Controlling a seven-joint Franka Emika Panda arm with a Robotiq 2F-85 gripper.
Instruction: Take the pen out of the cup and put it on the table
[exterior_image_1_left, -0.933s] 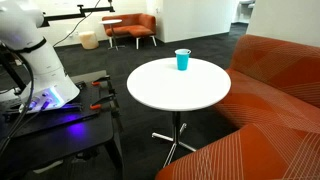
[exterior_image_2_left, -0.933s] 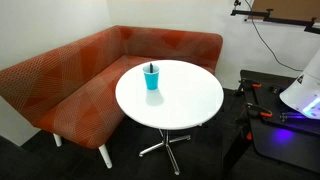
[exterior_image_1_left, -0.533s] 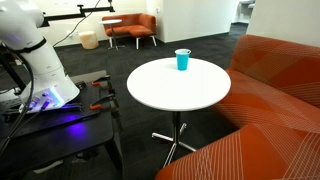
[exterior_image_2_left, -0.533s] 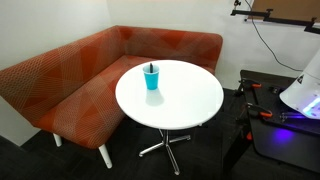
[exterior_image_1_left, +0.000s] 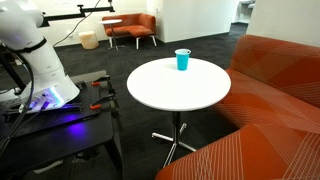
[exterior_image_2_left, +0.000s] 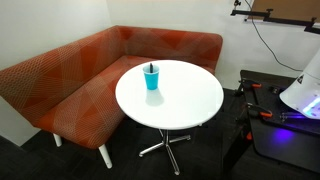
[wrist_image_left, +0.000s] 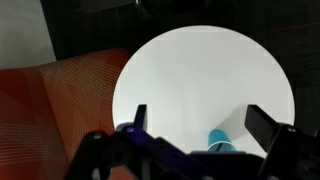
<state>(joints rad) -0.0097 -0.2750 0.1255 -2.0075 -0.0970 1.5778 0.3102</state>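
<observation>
A small teal-blue cup (exterior_image_1_left: 182, 60) stands upright near the rim of the round white table (exterior_image_1_left: 170, 92). In an exterior view the cup (exterior_image_2_left: 152, 77) holds a thin dark pen (exterior_image_2_left: 152, 68) that sticks up just above its rim. In the wrist view the cup (wrist_image_left: 222, 140) shows low between the two dark fingers of my gripper (wrist_image_left: 200, 122), which is open, empty and well above the table (wrist_image_left: 200, 70). Only the arm's white base (exterior_image_1_left: 30, 50) shows in the exterior views.
An orange-red corner sofa (exterior_image_2_left: 70, 80) wraps around the table's far side and shows at the side (exterior_image_1_left: 275, 90). A dark bench with purple light (exterior_image_1_left: 55, 115) carries the arm base, with red-handled tools on it (exterior_image_2_left: 262, 112). Orange chairs (exterior_image_1_left: 130, 28) stand far off.
</observation>
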